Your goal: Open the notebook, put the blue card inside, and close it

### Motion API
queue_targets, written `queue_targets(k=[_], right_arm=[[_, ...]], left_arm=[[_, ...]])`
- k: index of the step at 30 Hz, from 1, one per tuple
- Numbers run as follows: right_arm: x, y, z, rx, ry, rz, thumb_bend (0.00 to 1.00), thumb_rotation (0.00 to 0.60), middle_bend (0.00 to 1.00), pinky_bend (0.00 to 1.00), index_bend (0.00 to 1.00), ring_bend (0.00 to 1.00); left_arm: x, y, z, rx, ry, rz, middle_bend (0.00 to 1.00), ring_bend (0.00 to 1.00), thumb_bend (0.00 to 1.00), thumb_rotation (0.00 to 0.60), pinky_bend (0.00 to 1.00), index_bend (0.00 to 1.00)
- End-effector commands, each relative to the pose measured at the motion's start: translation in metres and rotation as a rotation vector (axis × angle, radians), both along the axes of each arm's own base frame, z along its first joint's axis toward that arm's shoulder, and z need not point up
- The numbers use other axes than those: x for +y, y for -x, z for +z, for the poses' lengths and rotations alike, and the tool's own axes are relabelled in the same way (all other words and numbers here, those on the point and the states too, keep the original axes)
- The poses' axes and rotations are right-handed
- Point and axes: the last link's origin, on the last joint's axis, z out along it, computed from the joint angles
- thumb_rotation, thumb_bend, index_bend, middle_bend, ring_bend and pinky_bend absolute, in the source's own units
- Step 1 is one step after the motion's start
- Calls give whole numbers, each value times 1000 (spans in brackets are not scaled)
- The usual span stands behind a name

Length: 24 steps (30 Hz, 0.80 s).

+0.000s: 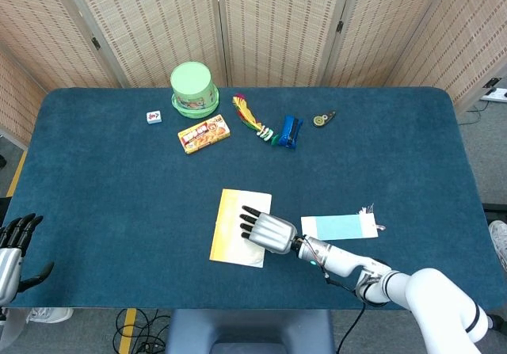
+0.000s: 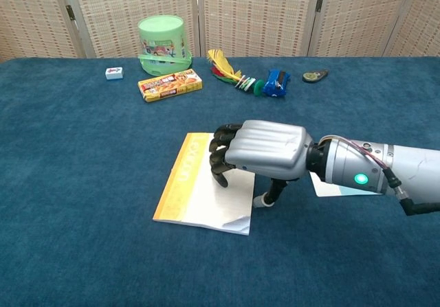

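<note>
Resting on the notebook (image 2: 203, 190), the right hand (image 2: 260, 150) has its fingers curled down onto the white and yellow cover, with the thumb poking down at the right edge of the book. It is pressing on the book, not lifting it, and I cannot tell if any page is caught under a fingertip. One bottom corner of the cover looks a tiny bit curled up.

The notebook lies flat and closed on the blue counter (image 1: 103, 188), near the front middle. The blue card (image 1: 339, 226) lies flat on the counter just to the right of the hand, next to the wrist (in the chest view the arm hides most of it). Nothing is holding the card.

The left hand (image 1: 14, 243) sits far off at the front left corner, with its fingers apart and nothing in it.

So the job looks like it is only starting. The book is not open yet, the card is not inside, and closing comes last. All three steps seem to be left to do.
</note>
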Motion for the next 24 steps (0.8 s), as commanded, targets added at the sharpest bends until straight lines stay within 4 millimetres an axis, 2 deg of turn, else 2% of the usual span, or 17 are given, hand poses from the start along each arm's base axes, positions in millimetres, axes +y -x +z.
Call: queue_targets(k=[1, 24], right_arm=[[0, -1, 0, -1, 1, 1, 397, 600, 334, 127, 457, 182], [-6, -5, 0, 8, 9, 17, 451, 600, 351, 127, 485, 198]], left_arm=[[0, 0, 0, 0, -1, 0, 114, 110, 277, 600, 175, 130], [1, 0, 0, -3, 3, -1, 109, 110, 277, 600, 175, 131]])
